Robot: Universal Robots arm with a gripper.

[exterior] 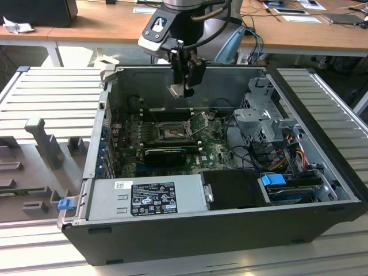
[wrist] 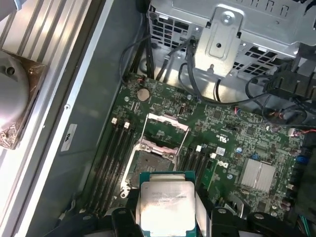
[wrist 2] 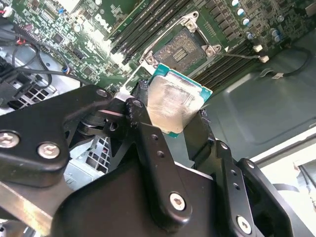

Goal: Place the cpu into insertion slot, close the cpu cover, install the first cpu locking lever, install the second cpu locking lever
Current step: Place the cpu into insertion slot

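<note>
One cpu (wrist 2: 180, 98) is pinched by its edges in the gripper (wrist 2: 171, 109), high over the open insertion slot (wrist 2: 185, 49). It should be kept flat, lined up square, and lowered gently, never pushed.

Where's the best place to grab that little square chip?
By two opposite edges, coming in from the sides, as the gripper holds the chip now. It is thin and flat, so pinching the edges leaves its flat faces free to meet the socket.
</note>
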